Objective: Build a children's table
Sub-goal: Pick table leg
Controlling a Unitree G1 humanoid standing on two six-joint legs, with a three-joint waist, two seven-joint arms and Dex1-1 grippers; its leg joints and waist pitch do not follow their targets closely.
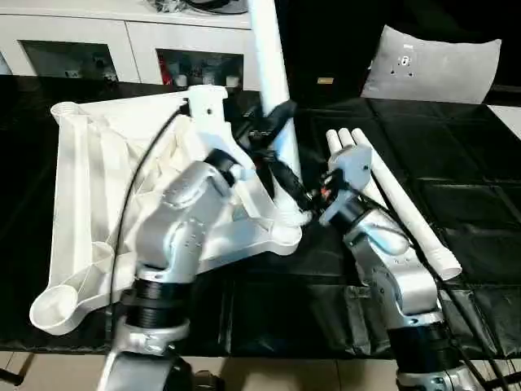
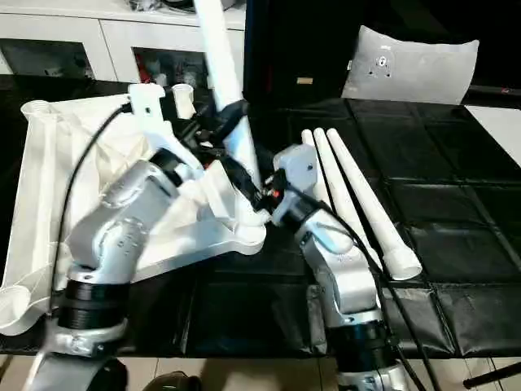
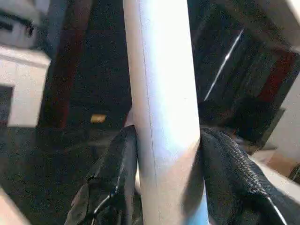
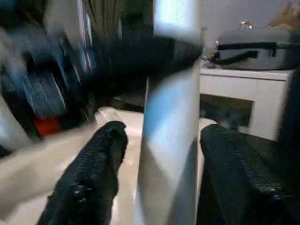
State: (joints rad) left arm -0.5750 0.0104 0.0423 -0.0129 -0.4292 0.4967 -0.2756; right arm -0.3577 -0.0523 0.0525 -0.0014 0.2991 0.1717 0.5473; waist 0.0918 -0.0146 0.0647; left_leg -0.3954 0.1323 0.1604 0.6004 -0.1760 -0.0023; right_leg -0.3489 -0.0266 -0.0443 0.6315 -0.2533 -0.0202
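Note:
The children's table top (image 1: 85, 163) lies upside down, ribs up, on the left of the black work table. One white leg (image 1: 271, 73) is held in the air close to its near right corner socket (image 1: 286, 218). My left gripper (image 1: 277, 116) is shut on this leg partway up, and its fingers (image 3: 117, 164) press both sides of the tube. My right gripper (image 1: 306, 204) sits just below my left one, open, its fingers (image 4: 103, 159) standing off either side of the leg (image 4: 168, 140). Three more legs (image 1: 399, 204) lie side by side to the right.
A white cabinet (image 1: 122, 41) runs along the back. A pale cushion (image 1: 435, 65) leans at the back right. The black table's front edge (image 1: 309, 346) is close below my forearms. A cable (image 1: 138, 187) loops over the table top from my left arm.

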